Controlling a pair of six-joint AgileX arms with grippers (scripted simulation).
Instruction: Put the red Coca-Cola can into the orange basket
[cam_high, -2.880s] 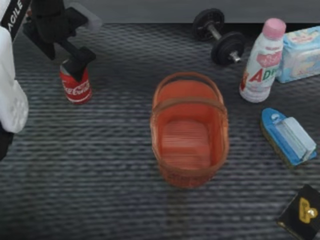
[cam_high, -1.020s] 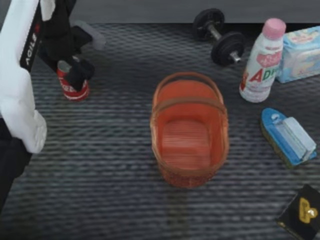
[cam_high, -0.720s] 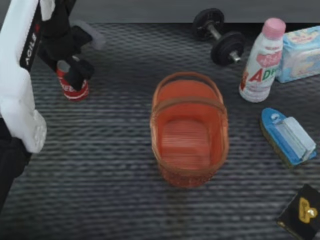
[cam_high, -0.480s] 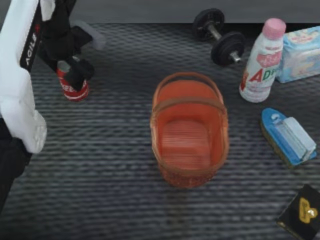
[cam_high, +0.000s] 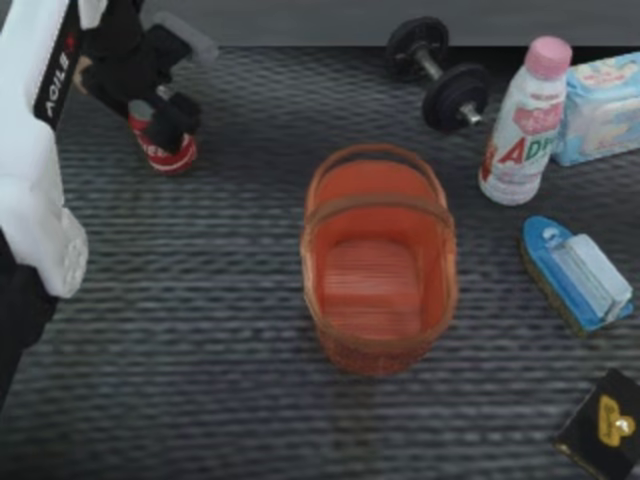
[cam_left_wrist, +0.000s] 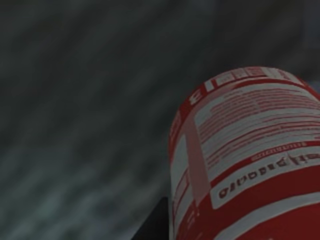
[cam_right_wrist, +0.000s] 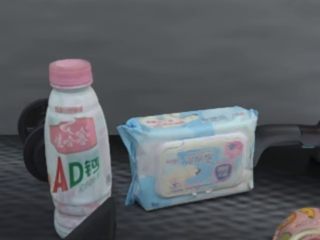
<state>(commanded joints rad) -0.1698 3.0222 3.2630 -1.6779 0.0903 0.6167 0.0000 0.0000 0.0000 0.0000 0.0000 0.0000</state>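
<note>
Now red Coca-Cola can (cam_high: 166, 148), tilted

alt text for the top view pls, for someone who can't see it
The left end effector grips the red Coca-Cola can, which is tilted, at the table's far left. The empty orange basket sits mid-table. On the right are a dumbbell, a pink-capped bottle, a wipes pack, a blue boat-shaped item and a black box.
</note>
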